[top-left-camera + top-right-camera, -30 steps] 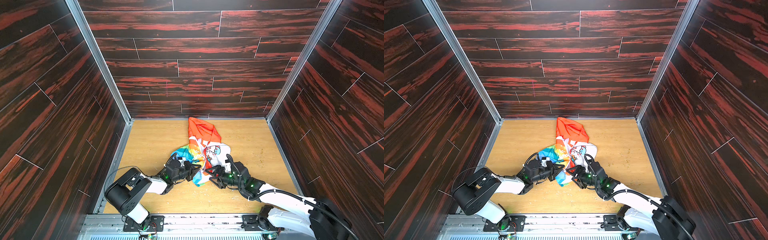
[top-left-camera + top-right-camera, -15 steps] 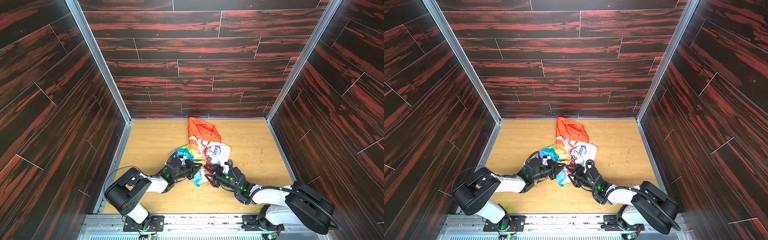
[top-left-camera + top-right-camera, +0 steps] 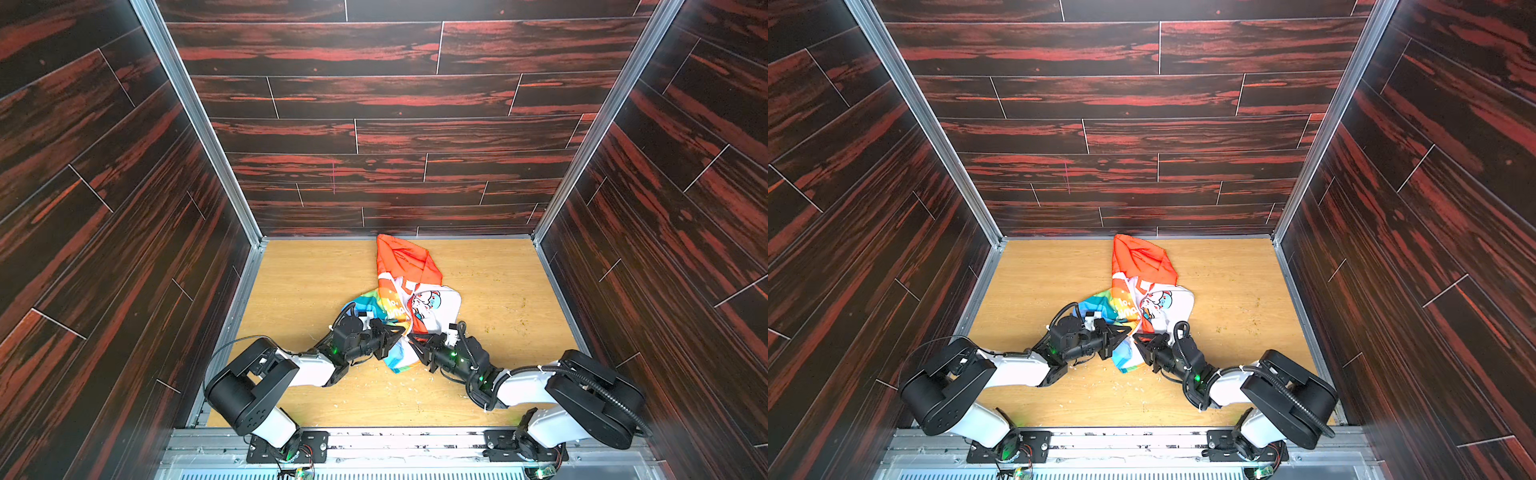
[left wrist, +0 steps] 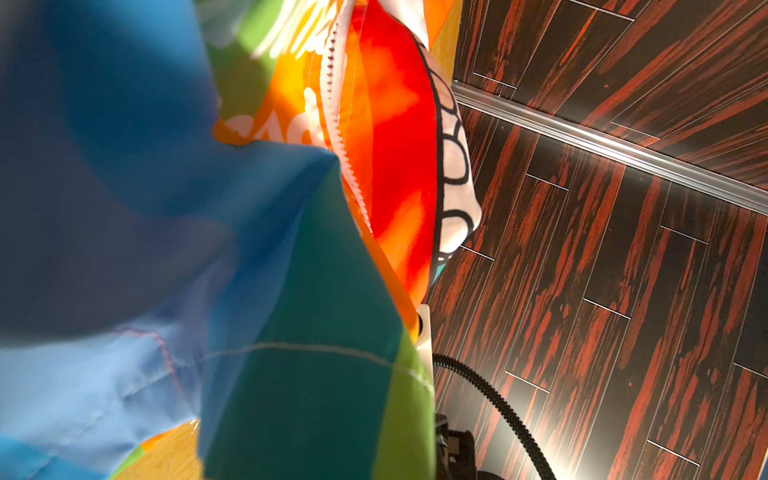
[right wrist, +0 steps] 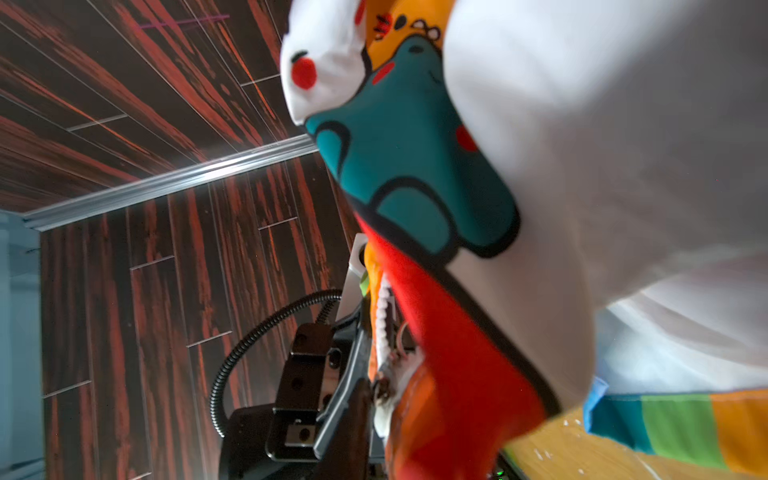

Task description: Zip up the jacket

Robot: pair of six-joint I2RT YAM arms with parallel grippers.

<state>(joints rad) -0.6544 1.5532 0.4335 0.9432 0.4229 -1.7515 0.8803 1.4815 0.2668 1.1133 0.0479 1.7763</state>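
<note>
Left gripper [image 3: 394, 334] pressed tight, pinching the jacket [image 3: 434, 301] at its striped lower edge. Right gripper [image 3: 417, 345] sits just beside it, jaws buried in cloth, can't tell their state. Jacket lies crumpled mid-table [image 3: 316, 282], orange hood toward the back wall.

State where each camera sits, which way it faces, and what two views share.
Top views: high over the near edge, looking down and forward at the jacket on the wooden tabletop; left arm and right arm show whole.
Left wrist: on the left arm, close against the jacket's blue-green panel and zipper teeth; the right arm's cable shows beyond.
Right wrist: on the right arm, close against the white printed panel; the left arm's cable shows beyond.
Shared: both wrist views catch the zipper teeth and the opposite arm's cable.
</note>
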